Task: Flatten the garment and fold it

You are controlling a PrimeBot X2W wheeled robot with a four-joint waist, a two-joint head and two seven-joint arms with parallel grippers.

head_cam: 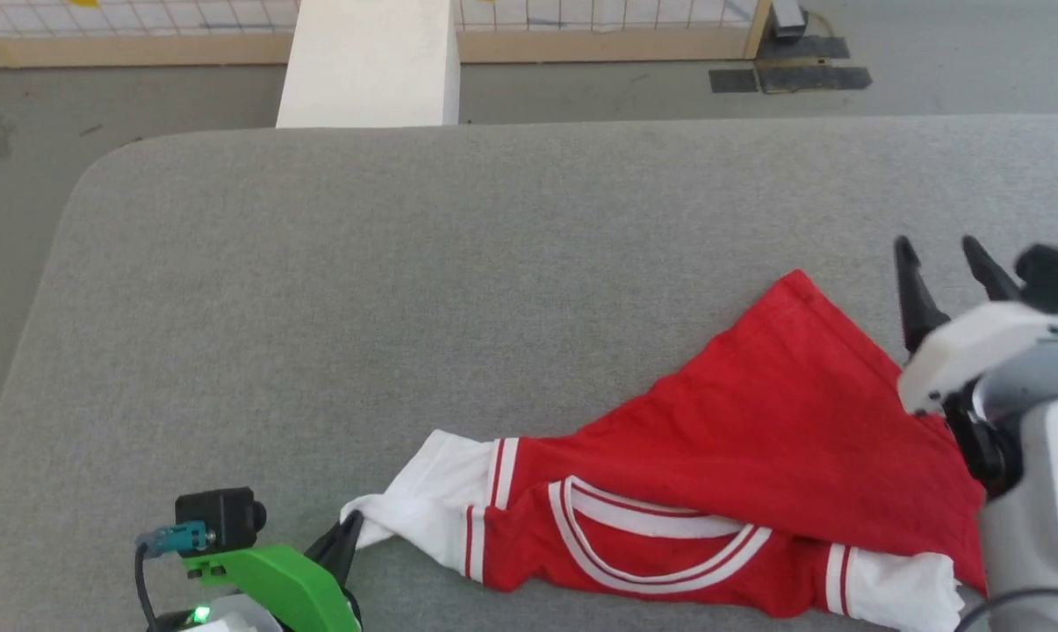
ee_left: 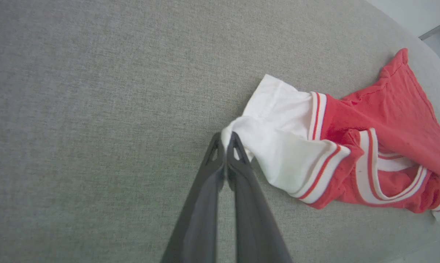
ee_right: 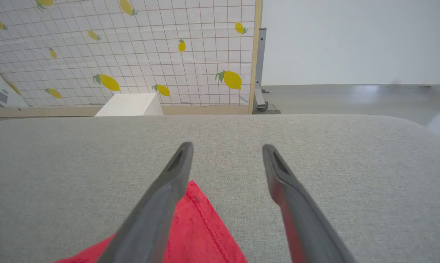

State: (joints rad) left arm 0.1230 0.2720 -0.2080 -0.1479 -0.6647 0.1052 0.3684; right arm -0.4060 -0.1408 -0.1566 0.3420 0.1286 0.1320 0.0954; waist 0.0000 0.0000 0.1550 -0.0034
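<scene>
Red shirt [head_cam: 757, 439] lies bunched at the table's [head_cam: 318, 263] near edge toward its right corner. My left gripper [ee_left: 225, 144] pinches the white sleeve tip [ee_left: 234, 128], right gripper [ee_right: 227, 153] hangs open near the hem corner [ee_right: 196, 199]. Flattening step, I judge: next clamp that hem and pull both ends apart.

Noted garment [head_cam: 739, 439] lying crumpled on grey table [head_cam: 406, 307], collar towards near edge. Found left gripper [head_cam: 344, 537] touching white sleeve tip. Found right gripper [head_cam: 938, 250] beside red hem corner, fingers spread apart.
</scene>
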